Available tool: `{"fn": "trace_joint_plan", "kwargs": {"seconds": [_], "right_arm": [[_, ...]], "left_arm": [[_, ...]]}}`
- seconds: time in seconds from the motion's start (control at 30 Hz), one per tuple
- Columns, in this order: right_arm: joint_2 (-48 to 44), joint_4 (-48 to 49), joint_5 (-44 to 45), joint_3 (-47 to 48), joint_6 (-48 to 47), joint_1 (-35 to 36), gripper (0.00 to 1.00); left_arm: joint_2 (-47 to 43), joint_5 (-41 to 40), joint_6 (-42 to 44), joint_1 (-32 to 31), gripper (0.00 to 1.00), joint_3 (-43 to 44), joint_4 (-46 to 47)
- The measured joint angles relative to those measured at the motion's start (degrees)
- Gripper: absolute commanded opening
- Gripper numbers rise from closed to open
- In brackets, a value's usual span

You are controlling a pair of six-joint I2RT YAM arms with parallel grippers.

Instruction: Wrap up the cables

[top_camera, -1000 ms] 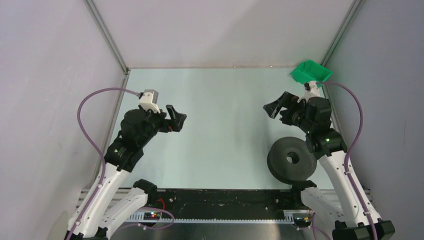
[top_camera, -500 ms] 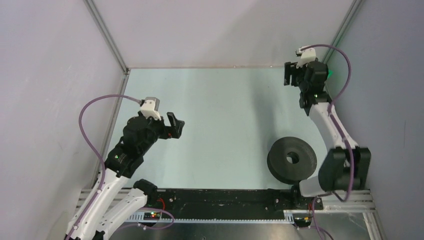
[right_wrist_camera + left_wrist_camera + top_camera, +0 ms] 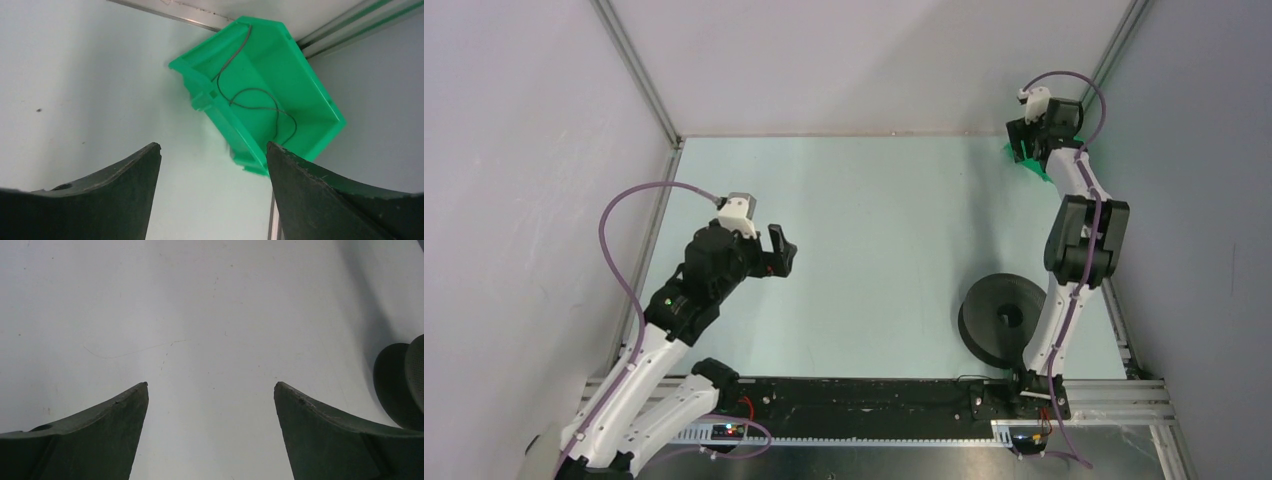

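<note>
Above the green bin [image 3: 306, 75] holding the cables [image 3: 252, 90], right claw [image 3: 212, 145] gapes; left claw [image 3: 210, 385] gapes likewise.

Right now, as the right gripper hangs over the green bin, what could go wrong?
1. The cable is very thin and lies on the floor of the green bin; the open right gripper may close on nothing.
2. The bin sits in the corner, so a finger could strike its wall and shove it.
3. Loose curls may catch on the rim when lifted.
</note>
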Motion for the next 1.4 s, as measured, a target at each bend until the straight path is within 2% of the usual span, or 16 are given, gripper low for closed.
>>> {"fn": "trace_joint_plan", "kwargs": {"seconds": [0.33, 0.53, 0.6, 0.67, 0.77, 0.83, 0.9, 1.0, 1.13, 1.4], "right_arm": [[18.08, -8.37, -4.28, 22.25, -5.05, -1.88, 0.85], [22.56, -10.27, -7.89, 27.23, -7.17, -2.82, 0.81], [23.54, -11.17, -9.62, 27.56, -7.96, -3.19, 0.77], [24.57, -11.89, -11.10, 27.96, -8.61, -3.54, 0.69], [25.75, -12.74, -12.85, 28.09, -9.90, -4.07, 0.48], [25.88, -13.40, -14.14, 28.15, -10.36, -4.33, 0.37], [25.88, -13.53, -15.72, 28.09, -10.51, -4.55, 0.31], [24.06, -11.06, -18.80, 24.11, -11.32, -4.87, 0.15], [17.97, -10.05, -25.70, 14.45, -13.14, -4.63, 0.03], [4.83, -5.27, -41.16, -2.89, -16.39, 0.63, 0.01]], "left_arm": [[2.60, -2.82, 1.38, -0.09, 0.98, 0.00, -0.22], [3.93, -3.21, 1.84, -0.11, 0.98, 0.00, -0.37], [4.42, -3.50, 1.90, -0.11, 0.98, 0.00, -0.35], [5.11, -3.91, 2.19, -0.13, 0.98, 0.00, -0.35], [6.36, -4.31, 2.36, -0.13, 0.98, 0.00, -0.37], [6.80, -4.35, 2.38, -0.11, 0.98, 0.02, -0.39], [6.93, -4.37, 2.64, -0.13, 0.98, 0.00, -0.39], [6.93, -4.39, 2.73, -0.11, 0.98, 0.00, -0.42], [6.91, -4.39, 2.73, -0.11, 0.98, 0.02, -0.44], [4.85, -5.11, 2.73, -0.11, 0.99, 0.00, -0.50]]}}
